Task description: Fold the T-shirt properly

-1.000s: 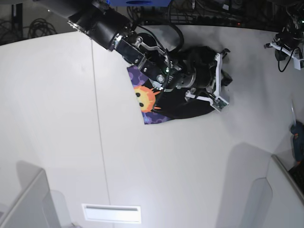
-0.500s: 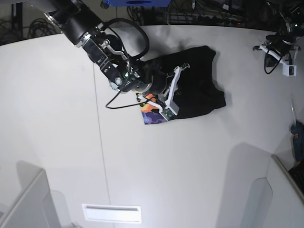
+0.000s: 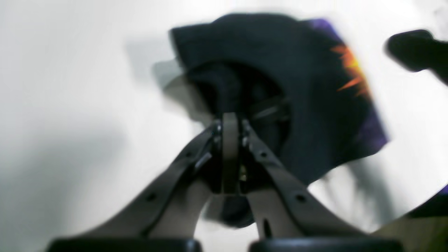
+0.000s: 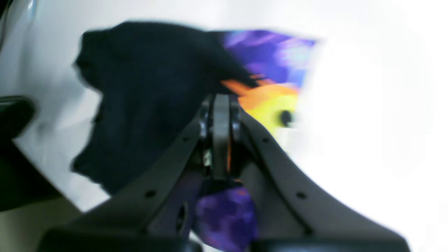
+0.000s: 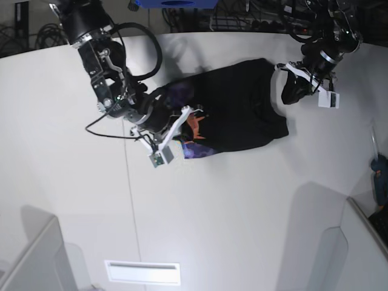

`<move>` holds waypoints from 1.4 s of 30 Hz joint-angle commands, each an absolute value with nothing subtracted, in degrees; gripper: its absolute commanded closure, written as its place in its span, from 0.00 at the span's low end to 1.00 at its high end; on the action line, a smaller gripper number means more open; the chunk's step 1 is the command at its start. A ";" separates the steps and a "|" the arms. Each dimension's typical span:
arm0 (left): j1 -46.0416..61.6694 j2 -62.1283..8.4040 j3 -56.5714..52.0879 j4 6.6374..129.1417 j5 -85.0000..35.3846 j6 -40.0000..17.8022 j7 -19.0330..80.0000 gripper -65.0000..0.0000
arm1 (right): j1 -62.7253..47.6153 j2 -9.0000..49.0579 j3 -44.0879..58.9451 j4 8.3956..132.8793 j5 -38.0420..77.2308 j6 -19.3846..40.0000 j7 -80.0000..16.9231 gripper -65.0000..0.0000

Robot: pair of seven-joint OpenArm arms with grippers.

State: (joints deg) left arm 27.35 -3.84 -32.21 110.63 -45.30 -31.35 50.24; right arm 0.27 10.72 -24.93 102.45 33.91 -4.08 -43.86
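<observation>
Item one, the T-shirt (image 5: 242,109): black cloth lying crumpled on the white worktop (image 5: 242,212), toward the far middle. Its purple print with the orange-yellow sun face (image 4: 269,101) is showing only along the edge nearest the right arm; the remainder is lying plain black side up.

Item two, the right pincer (image 5: 182,124): sitting at the printed edge of the shirt, its white fingers (image 5: 167,139) lying over the worktop beside the cloth. In the right wrist view its jaws are pressing together, clenched, with the sun face just beyond the tips and a scrap of purple showing below them. That view is blurred, so whether cloth is pinched between the jaws cannot be told.

Item three, the left pincer (image 5: 290,91): hanging at the opposite side of the shirt, near the black edge. In the left wrist view its jaws are meeting, clenched, with dark cloth behind them; a hold on the cloth cannot be confirmed through the blur.
</observation>
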 commanded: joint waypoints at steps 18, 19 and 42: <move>23.34 -2.07 -30.99 99.03 -49.01 -31.43 49.10 0.00 | -0.75 12.88 -24.92 103.69 34.59 -3.65 -42.86 1.00; 22.55 -2.07 -30.02 97.89 -49.01 -31.43 49.10 0.00 | -0.75 12.88 -25.01 103.69 34.59 -3.65 -42.86 1.00; 15.16 -2.51 -18.42 79.87 -48.57 -25.19 49.10 0.60 | -6.29 12.88 -16.48 104.75 34.42 -3.47 -40.40 1.00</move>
State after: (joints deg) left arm 14.26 -2.57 -18.52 81.60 -50.37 -28.34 46.28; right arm -6.52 12.62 -16.84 103.53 34.13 -4.03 -41.23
